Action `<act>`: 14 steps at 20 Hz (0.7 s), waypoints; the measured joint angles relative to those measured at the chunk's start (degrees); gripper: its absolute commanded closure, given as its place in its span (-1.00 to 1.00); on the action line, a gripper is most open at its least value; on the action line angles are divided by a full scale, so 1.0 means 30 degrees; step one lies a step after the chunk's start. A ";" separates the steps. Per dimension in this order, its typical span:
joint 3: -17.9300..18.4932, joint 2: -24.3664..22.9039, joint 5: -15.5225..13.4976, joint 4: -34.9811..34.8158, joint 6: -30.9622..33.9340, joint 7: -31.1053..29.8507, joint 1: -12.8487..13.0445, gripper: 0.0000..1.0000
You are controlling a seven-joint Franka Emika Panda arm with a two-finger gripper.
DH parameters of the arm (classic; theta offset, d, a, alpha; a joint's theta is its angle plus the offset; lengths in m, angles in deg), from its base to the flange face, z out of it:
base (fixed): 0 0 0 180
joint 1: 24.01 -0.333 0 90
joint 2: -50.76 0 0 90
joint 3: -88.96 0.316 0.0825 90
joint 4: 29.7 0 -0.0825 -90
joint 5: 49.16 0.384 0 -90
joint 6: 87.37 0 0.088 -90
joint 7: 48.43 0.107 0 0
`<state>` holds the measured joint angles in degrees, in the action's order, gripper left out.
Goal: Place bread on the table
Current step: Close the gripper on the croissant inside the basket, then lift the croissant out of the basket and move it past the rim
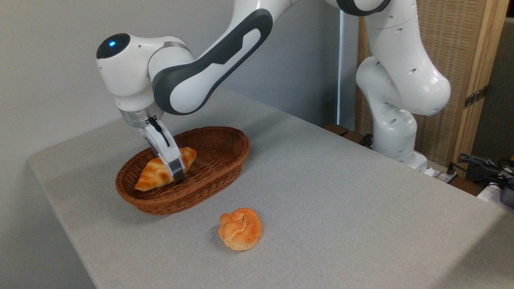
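The bread (151, 176), a tapered golden-orange loaf with a scored top, lies slanted inside the brown wicker basket (225, 162) on the left part of the table (341, 192). My gripper (172, 173) reaches down into the basket and straddles the loaf's middle. The near finger (176, 162) stands beside the loaf, and the far finger is mostly hidden behind it. The fingertips sit low, near the basket floor, and the jaws are open around the loaf.
A round knotted bun (240, 228) rests on the grey tabletop just in front of the basket. The arm's white base (395, 136) stands at the table's far right edge, with cables (482, 164) and a wooden screen (453, 60) behind it.
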<state>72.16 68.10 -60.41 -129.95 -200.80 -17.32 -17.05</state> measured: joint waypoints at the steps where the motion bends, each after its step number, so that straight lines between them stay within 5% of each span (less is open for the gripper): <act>1: -0.0011 0.0000 0.0013 0.0017 0.0000 0.0000 0.0000 0.02; 14: -0.0028 -0.0011 0.0171 0.0048 -0.0003 0.0000 -0.0156 0.14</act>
<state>72.08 68.07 -59.90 -129.81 -200.80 -17.32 -17.52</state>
